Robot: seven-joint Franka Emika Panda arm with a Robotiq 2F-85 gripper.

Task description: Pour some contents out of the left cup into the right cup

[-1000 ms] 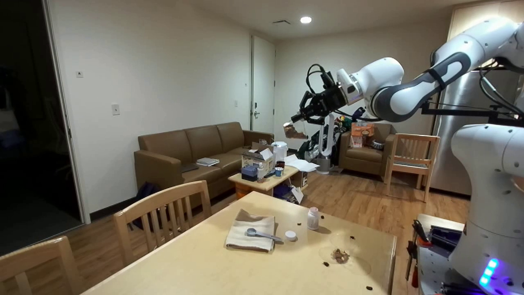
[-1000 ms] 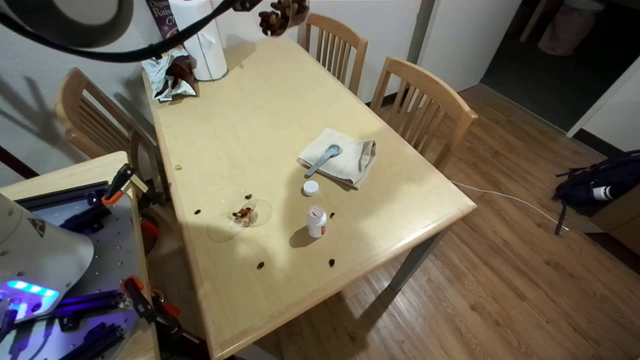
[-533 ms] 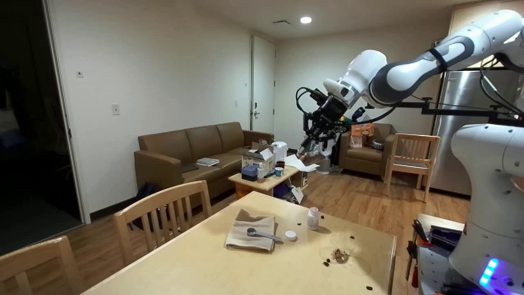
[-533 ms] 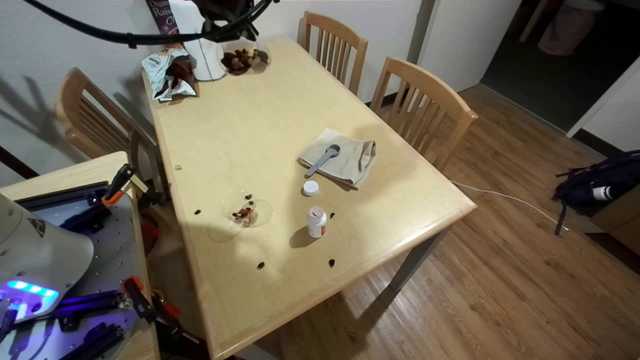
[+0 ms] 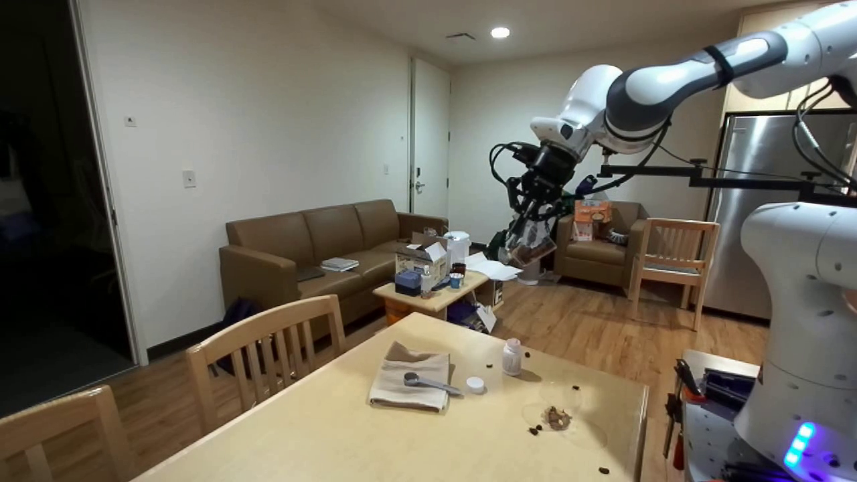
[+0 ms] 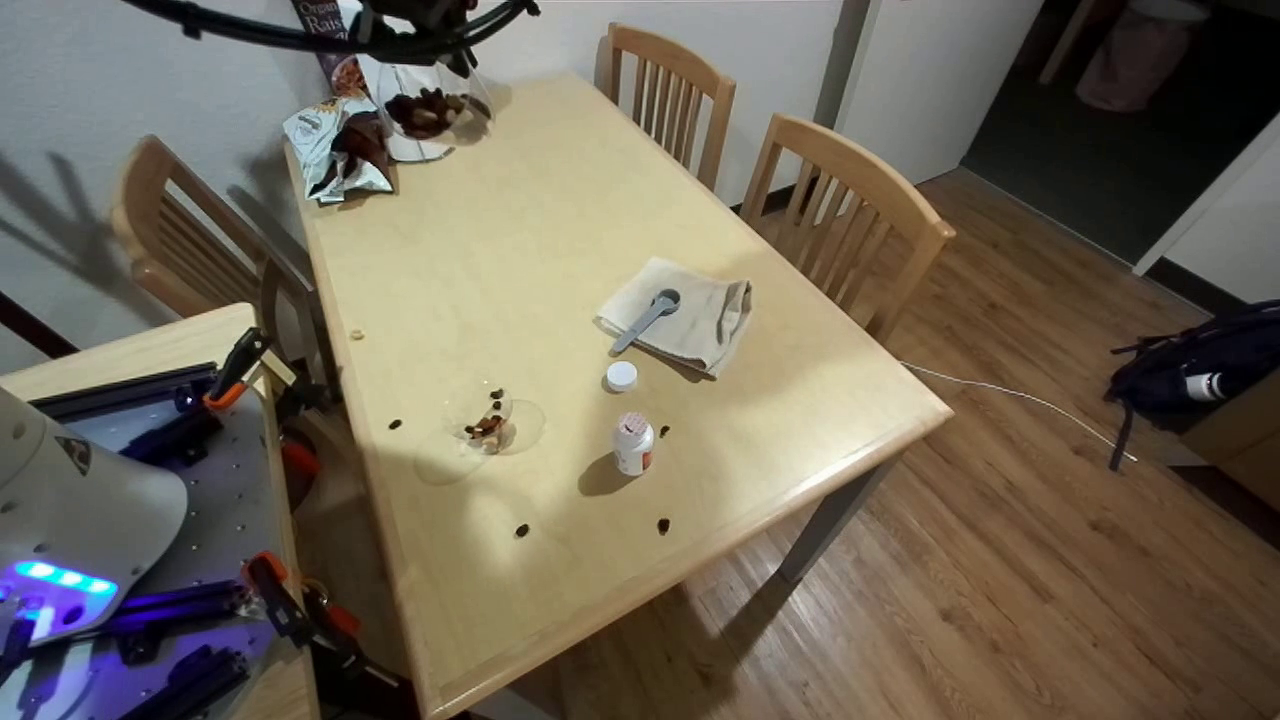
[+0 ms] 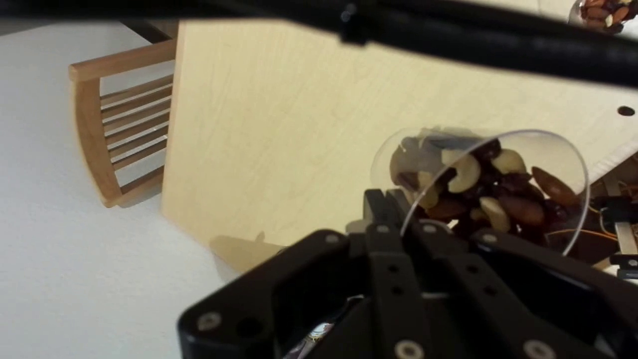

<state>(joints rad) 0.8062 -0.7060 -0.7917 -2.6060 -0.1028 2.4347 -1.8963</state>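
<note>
Wrist view: The clear left cup is held aloft with nuts and dried fruit inside, its wall pinched between narrow-set fingers. In an exterior view, the right cup is seen part-filled, well apart on the table. Carrying is judged the step in hand; next, if more is wanted, the load must be brought overhead and tipped gently.

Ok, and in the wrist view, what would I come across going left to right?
Wooden chair → held cup of nuts → second cup of nuts, up in the top right corner. I left out the table and the gripper, since each spans a wide stretch.
</note>
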